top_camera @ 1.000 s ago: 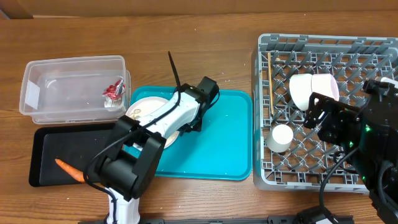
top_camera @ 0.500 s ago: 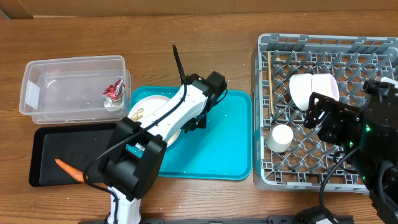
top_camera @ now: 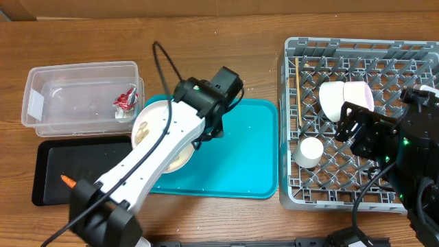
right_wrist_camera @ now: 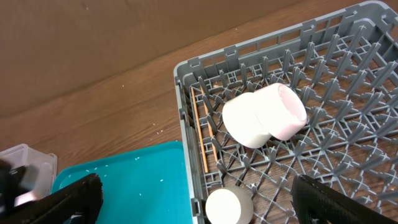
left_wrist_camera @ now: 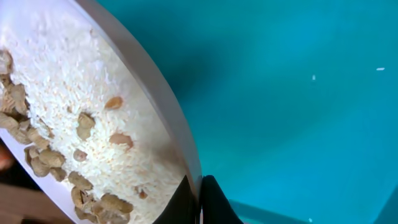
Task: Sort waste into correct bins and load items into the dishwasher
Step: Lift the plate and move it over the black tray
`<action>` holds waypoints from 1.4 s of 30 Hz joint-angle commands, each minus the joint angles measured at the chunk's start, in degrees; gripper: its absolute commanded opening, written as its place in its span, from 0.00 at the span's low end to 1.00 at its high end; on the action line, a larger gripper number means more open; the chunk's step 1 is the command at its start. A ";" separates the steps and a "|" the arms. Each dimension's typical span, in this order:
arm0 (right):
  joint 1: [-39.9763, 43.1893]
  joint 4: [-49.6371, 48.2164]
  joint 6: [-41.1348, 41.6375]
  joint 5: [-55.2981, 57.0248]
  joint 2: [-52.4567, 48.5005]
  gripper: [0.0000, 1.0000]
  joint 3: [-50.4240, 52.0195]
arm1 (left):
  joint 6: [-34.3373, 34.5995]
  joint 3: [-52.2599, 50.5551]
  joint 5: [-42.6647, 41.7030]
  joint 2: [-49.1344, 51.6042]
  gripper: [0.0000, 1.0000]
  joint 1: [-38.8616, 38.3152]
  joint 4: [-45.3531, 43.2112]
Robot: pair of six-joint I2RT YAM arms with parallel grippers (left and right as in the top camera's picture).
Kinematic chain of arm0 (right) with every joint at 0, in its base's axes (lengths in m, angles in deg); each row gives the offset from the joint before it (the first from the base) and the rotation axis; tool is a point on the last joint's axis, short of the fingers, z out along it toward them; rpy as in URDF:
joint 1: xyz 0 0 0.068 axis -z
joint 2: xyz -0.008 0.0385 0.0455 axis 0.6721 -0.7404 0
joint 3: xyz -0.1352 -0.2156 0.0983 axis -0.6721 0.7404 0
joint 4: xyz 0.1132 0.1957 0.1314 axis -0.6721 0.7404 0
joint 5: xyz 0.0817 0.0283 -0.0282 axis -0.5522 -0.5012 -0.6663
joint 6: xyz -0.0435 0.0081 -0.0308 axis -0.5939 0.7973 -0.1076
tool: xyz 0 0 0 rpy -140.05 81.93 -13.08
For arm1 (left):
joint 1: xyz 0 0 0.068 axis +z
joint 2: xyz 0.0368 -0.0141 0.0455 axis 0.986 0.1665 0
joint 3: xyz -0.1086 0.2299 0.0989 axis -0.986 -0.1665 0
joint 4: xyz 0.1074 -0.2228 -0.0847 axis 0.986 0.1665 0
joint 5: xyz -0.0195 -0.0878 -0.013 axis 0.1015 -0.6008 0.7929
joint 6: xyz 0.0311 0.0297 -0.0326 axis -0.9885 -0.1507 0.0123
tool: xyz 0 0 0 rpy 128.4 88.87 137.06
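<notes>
My left gripper is shut on the right rim of the white plate, which is held tilted over the left end of the teal tray. In the left wrist view the jaws pinch the plate rim, and beige rice bits cover the plate. The clear tub holds the red wrapper and white tissue. The carrot lies in the black tray. My right gripper is open and empty above the grey rack.
The rack holds a white bowl nested against a pink bowl, a small white cup and chopsticks. These also show in the right wrist view: bowls, cup, chopsticks. A few rice grains lie on the tray.
My left arm has risen and lifted the plate off the teal tray, tilting it and shifting it left toward the tub and black tray. The right arm has not moved.
</notes>
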 commanded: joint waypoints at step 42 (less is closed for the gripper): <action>0.37 -0.31 0.11 -0.09 0.24 1.00 -1.07 | -6.67 -16.31 1.95 -17.77 0.04 36.89 -23.67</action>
